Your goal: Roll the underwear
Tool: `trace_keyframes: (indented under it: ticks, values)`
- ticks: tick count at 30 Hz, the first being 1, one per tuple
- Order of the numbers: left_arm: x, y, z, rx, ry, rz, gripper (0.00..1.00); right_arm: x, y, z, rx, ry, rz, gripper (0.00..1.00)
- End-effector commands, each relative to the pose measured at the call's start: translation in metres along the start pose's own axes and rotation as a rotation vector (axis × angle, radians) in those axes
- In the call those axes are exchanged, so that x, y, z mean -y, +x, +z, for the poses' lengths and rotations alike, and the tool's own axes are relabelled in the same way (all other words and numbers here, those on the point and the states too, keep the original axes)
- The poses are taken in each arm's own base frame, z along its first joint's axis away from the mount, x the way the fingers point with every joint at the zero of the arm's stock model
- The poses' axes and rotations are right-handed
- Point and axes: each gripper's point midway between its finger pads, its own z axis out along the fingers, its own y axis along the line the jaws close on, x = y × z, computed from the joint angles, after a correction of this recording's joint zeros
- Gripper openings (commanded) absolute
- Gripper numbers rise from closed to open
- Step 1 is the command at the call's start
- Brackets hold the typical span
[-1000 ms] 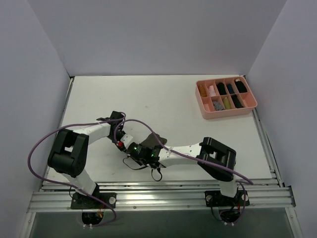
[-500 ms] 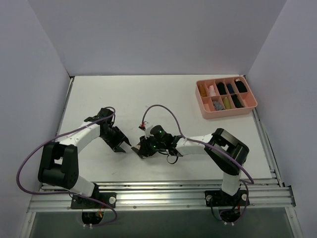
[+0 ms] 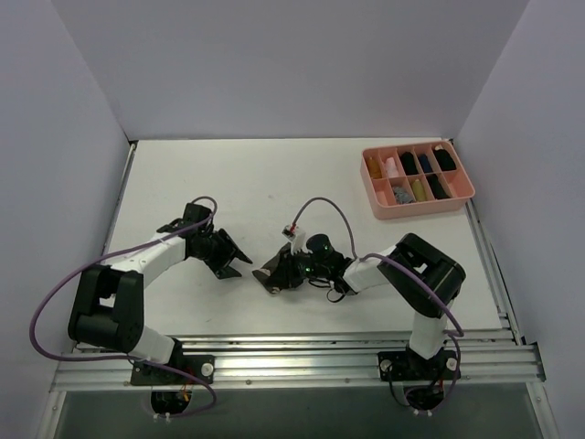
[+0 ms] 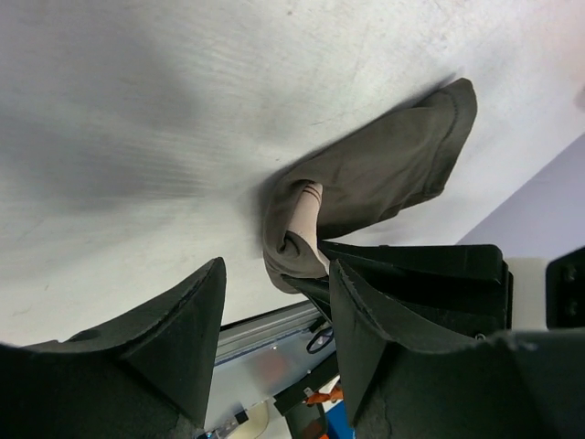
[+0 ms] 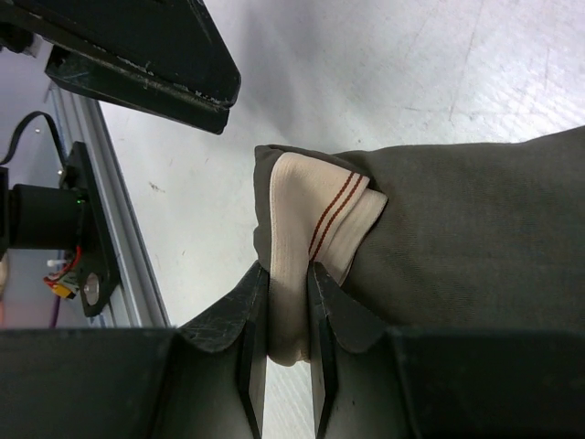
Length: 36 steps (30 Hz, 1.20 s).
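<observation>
Right wrist view: the right gripper (image 5: 287,283) is clenched on the tan waistband (image 5: 306,215) of the olive underwear (image 5: 475,238). The garment lies on the white table (image 5: 366,64) near its front edge, about mid-width. The left gripper (image 4: 276,274) hovers just beside it, fingers spread, holding nothing. Rolling looks barely begun. The next move calls for turning the waistband over onto the flat cloth while the left gripper steadies the far end.
</observation>
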Motion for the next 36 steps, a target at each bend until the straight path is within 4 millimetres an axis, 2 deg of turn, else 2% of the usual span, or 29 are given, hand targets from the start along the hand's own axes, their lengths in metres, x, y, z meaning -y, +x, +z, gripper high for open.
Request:
trace_keyframes:
  ticks: [1,3,12,14,15,16,18,19,21,24,28,30,36]
  values:
    - [0.026,0.0,0.003,-0.022,0.124,0.058,0.57,0.038,0.059,-0.018,-0.132,0.11,0.152,0.01]
    - [0.023,0.001,0.009,-0.034,0.116,0.06,0.57,0.042,0.058,-0.021,-0.117,0.106,0.174,0.01]
    - [0.044,0.005,0.018,-0.067,0.203,0.127,0.57,0.049,0.053,-0.03,-0.053,0.051,0.253,0.02]
    - [0.048,0.006,0.017,-0.068,0.222,0.148,0.57,0.052,0.056,-0.03,-0.063,0.053,0.245,0.02]
    - [0.044,0.008,0.017,-0.08,0.202,0.14,0.57,0.054,0.058,-0.029,-0.071,0.063,0.235,0.02]
    - [0.037,0.008,0.017,-0.081,0.154,0.129,0.57,0.059,0.068,-0.031,-0.116,0.102,0.243,0.02]
    - [0.024,0.015,0.008,-0.107,0.034,0.074,0.57,0.061,0.062,-0.031,-0.106,0.115,0.203,0.01]
    - [0.019,0.011,0.005,-0.061,-0.017,0.043,0.57,0.061,0.06,-0.032,-0.102,0.114,0.197,0.01]
    - [0.026,0.019,-0.009,-0.01,-0.02,0.038,0.58,0.06,0.057,-0.029,-0.099,0.106,0.192,0.01]
    - [0.033,0.022,-0.012,0.049,-0.022,-0.023,0.62,0.059,0.059,-0.026,-0.1,0.087,0.209,0.01]
    - [0.037,0.026,0.002,0.027,-0.045,-0.036,0.66,0.058,0.059,-0.025,-0.1,0.078,0.2,0.01]
    - [0.031,0.031,0.013,-0.001,-0.092,-0.027,0.66,0.058,0.06,-0.026,-0.106,0.081,0.196,0.02]
    - [0.036,0.034,0.027,-0.02,-0.134,-0.01,0.66,0.058,0.06,-0.027,-0.105,0.081,0.194,0.02]
